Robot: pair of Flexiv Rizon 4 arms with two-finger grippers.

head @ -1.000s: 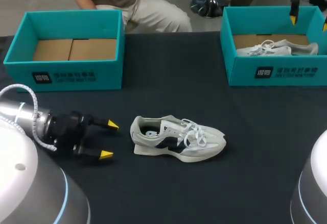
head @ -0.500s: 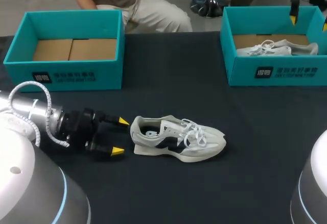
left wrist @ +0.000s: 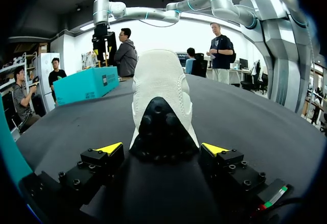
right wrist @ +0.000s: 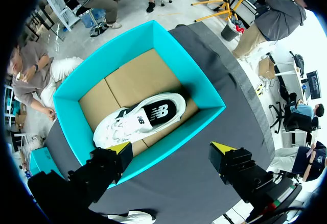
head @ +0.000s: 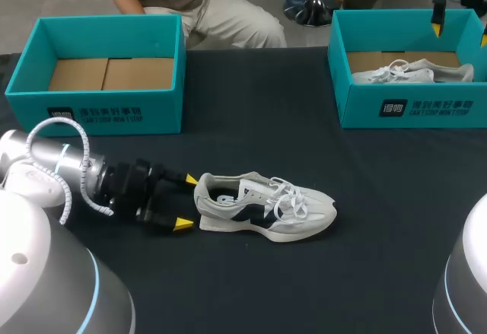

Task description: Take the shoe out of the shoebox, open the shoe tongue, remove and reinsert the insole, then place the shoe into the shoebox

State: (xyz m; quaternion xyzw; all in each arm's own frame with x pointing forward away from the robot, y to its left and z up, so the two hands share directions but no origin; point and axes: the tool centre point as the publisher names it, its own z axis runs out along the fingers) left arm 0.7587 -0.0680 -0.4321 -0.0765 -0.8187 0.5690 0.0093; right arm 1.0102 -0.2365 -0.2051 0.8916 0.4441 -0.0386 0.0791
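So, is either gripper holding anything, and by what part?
Nothing held: left gripper open around the heel of the shoe; right gripper open over the shoebox.

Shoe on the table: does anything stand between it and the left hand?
Nothing visible does. The left hand is open, and the heel of the shoe lies directly ahead of it, with no other thing between them.

Bright, even overhead light; faint, soft shadows.

head: high, facing down | left wrist: low, close behind shoe [left wrist: 162, 96] | right wrist: over right shoebox [right wrist: 190, 67]; shared with head
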